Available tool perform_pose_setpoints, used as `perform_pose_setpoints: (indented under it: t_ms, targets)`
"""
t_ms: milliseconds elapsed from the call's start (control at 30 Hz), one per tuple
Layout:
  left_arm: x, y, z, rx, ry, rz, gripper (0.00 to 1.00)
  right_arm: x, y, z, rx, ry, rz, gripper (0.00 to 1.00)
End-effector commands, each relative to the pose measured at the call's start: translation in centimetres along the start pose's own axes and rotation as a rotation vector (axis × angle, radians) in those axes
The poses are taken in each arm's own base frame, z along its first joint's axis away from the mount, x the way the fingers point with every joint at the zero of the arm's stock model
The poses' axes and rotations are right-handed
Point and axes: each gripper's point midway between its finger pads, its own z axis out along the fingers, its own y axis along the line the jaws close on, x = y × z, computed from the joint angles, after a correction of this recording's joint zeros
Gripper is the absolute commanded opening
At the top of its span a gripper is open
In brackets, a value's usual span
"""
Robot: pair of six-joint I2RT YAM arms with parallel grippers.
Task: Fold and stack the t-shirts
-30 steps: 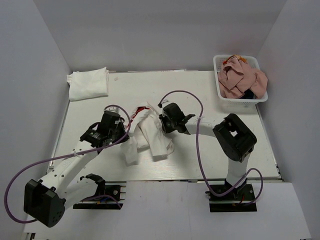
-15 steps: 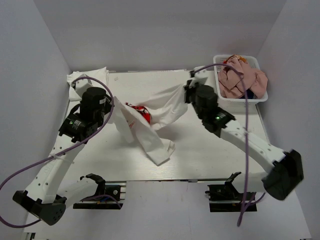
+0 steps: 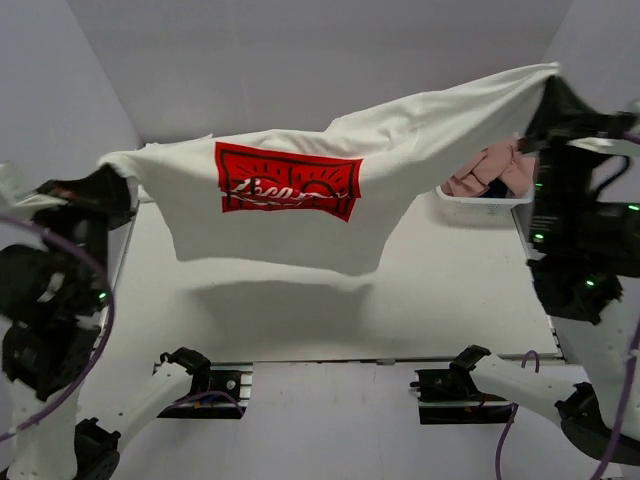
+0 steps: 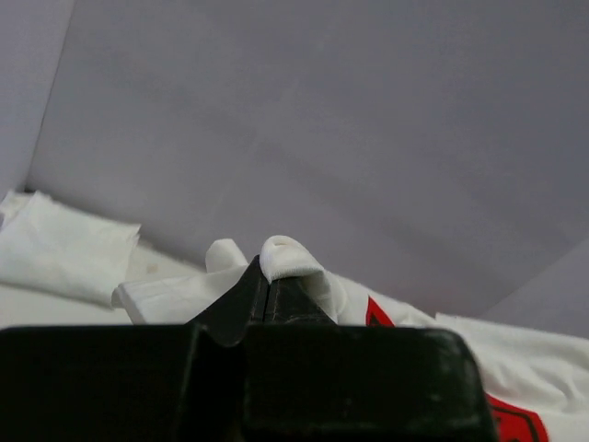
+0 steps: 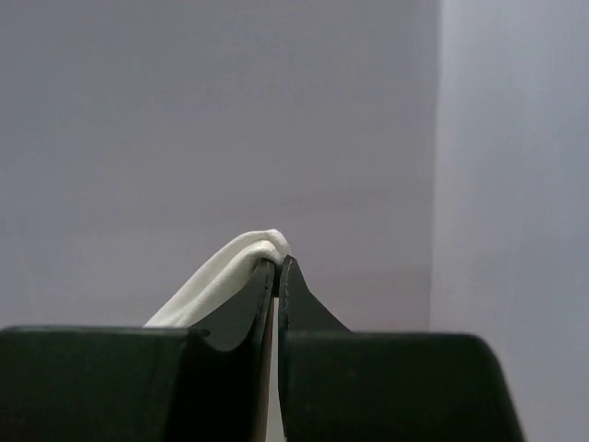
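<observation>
A white mesh basket (image 3: 482,204) sits at the far corner of the pale tabletop (image 3: 300,320), below the right hand (image 3: 553,88) and slightly to its left. Plain grey walls (image 3: 300,60) rise behind it.

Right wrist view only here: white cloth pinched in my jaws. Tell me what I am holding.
Observer: A white t-shirt with a red square print, stretched in the air above the table.
Operator: Report the other end.
Observer: The left jaws are shut on the opposite edge, at the left side.
Operator: Name what lies behind it.
Observer: A white basket holding pink cloth, at the far right corner.
</observation>
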Motion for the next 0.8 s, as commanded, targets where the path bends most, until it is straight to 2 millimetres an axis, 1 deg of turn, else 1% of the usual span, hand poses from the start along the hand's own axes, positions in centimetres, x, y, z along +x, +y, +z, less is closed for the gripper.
perform_pose_setpoints:
  t_ms: [0, 33, 67, 100, 133, 167, 200, 233, 267, 300, 367, 400, 433, 467, 500, 533, 567, 600, 633, 667, 700, 733, 767]
  targets:
    - [-6.7, -1.9, -2.8, 0.127, -0.156, -0.023, 0.0, -9.2, -6.2, -2.0, 0.107, -0.163, 0.035, 0.0]
    - [-7.8, -2.2, -3.7, 0.152, -0.177, -0.039, 0.0, -10.6, -6.9, -2.5, 0.1, -0.185, 0.043, 0.0]
    - [-9.2, -2.8, -4.6, 0.195, -0.2, -0.045, 0.0, -12.3, -8.0, -3.3, 0.095, -0.214, 0.06, 0.0]
    - [-9.7, -3.2, -5.0, 0.216, -0.207, -0.05, 0.0, -12.4, -7.8, -3.4, 0.077, -0.207, 0.056, 0.0]
    - [-11.1, -3.6, -5.7, 0.245, -0.236, -0.055, 0.0, -13.9, -8.8, -4.0, 0.083, -0.231, 0.077, 0.0]
    - [-11.5, -4.1, -6.2, 0.278, -0.239, -0.057, 0.0, -13.9, -8.7, -4.2, 0.063, -0.22, 0.067, 0.0]
    - [-11.5, -4.6, -6.0, 0.291, -0.235, -0.055, 0.0, -15.0, -9.3, -4.5, 0.067, -0.237, 0.083, 0.0]
    - [-12.2, -5.1, -6.2, 0.312, -0.243, -0.06, 0.0, -14.9, -9.2, -4.5, 0.062, -0.234, 0.084, 0.0]
    - [-12.0, -5.6, -6.0, 0.33, -0.235, -0.055, 0.0, -15.0, -9.4, -4.6, 0.067, -0.235, 0.085, 0.0]
    - [-11.5, -6.2, -5.3, 0.336, -0.222, -0.048, 0.0, -14.6, -9.1, -4.4, 0.066, -0.226, 0.08, 0.0]
    - [-11.0, -6.7, -4.2, 0.332, -0.212, -0.042, 0.0, -13.6, -8.8, -3.9, 0.083, -0.2, 0.065, 0.0]
    - [-10.4, -6.7, -3.3, 0.315, -0.203, -0.049, 0.0, -12.9, -8.5, -3.5, 0.09, -0.19, 0.06, 0.0]
    - [-8.4, -7.1, -1.6, 0.299, -0.164, -0.027, 0.0, -11.6, -8.2, -3.1, 0.118, -0.171, 0.035, 0.0]
    - [-7.4, -7.0, -0.6, 0.283, -0.155, -0.022, 0.0, -9.9, -7.3, -2.5, 0.123, -0.14, -0.005, 0.0]
    - [-7.1, -7.7, 0.2, 0.301, -0.17, -0.031, 0.0, -8.2, -6.9, -1.8, 0.152, -0.103, -0.028, 0.0]
    - [-5.1, -7.7, 1.6, 0.287, -0.139, -0.002, 0.0, -6.6, -6.8, -1.4, 0.198, -0.084, -0.078, 0.0]
    - [-3.1, -8.0, 3.5, 0.27, -0.096, 0.022, 0.0, -5.0, -5.8, -0.4, 0.207, -0.054, -0.109, 0.0]
    - [-1.8, -7.8, 4.9, 0.229, -0.077, 0.036, 0.0, -2.8, -5.3, 0.3, 0.25, 0.001, -0.145, 0.0]
    - [-0.4, -6.7, 6.5, 0.146, -0.064, 0.061, 0.0, -1.2, -4.8, 0.7, 0.273, 0.016, -0.205, 0.0]
    - [2.3, -6.2, 8.9, 0.078, -0.024, 0.097, 0.0, 1.8, -3.0, 2.0, 0.262, 0.068, -0.259, 0.0]
    - [4.4, -5.1, 10.3, 0.013, 0.001, 0.137, 0.0, 3.2, -2.5, 2.4, 0.268, 0.089, -0.28, 0.0]
    - [6.6, -3.9, 11.7, -0.047, 0.027, 0.171, 0.0, 5.5, -2.4, 2.9, 0.273, 0.117, -0.317, 0.0]
    - [8.1, -1.9, 12.7, -0.158, 0.029, 0.207, 0.0, 9.4, -1.1, 3.6, 0.254, 0.171, -0.332, 0.0]
